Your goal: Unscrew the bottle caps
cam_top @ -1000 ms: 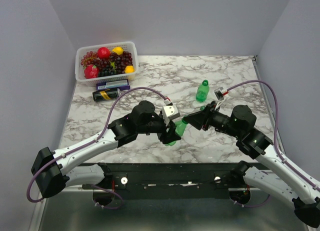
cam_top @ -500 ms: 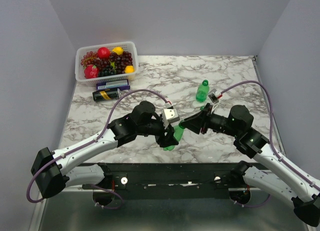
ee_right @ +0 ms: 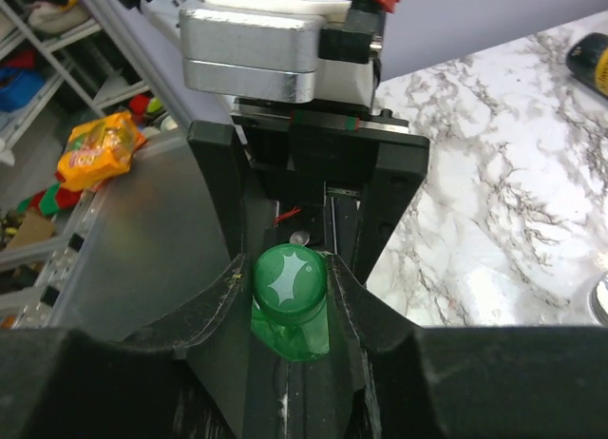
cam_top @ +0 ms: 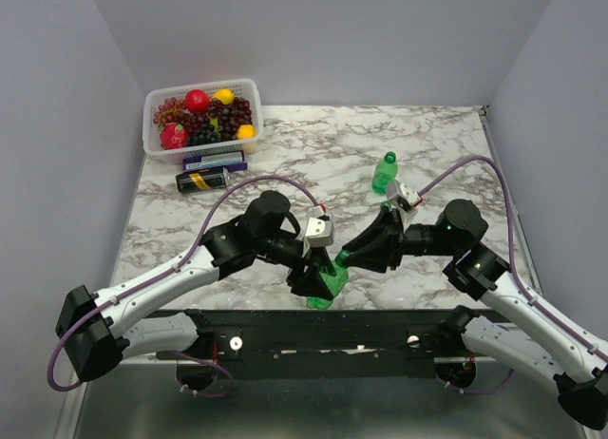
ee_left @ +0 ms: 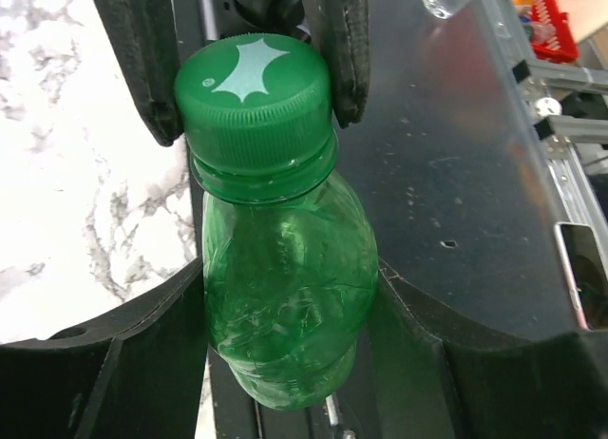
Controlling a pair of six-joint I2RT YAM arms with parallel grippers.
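Note:
A translucent green bottle (cam_top: 326, 285) hangs tilted over the table's near edge, with my left gripper (cam_top: 316, 277) shut around its body (ee_left: 285, 287). Its dark green cap (ee_left: 255, 83) carries a pale star mark. My right gripper (cam_top: 346, 259) is shut on that cap (ee_right: 290, 277), one black finger (ee_left: 344, 49) pressed on each side of it. In the right wrist view the right gripper (ee_right: 291, 285) pinches the cap and the left wrist's silver block sits just beyond. A second green bottle (cam_top: 384, 172) stands upright with its cap off, behind the right arm.
A white basket (cam_top: 153, 146) of fruit stands at the back left. In front of it lie a flat purple box (cam_top: 214, 160) and a dark can (cam_top: 201, 180) with a yellow label. The black mounting rail (cam_top: 313, 325) runs below the held bottle.
Both grippers have carried the bottle nearer the table's front edge and slightly higher. The left wrist has turned downward, and the right gripper has stayed on the cap.

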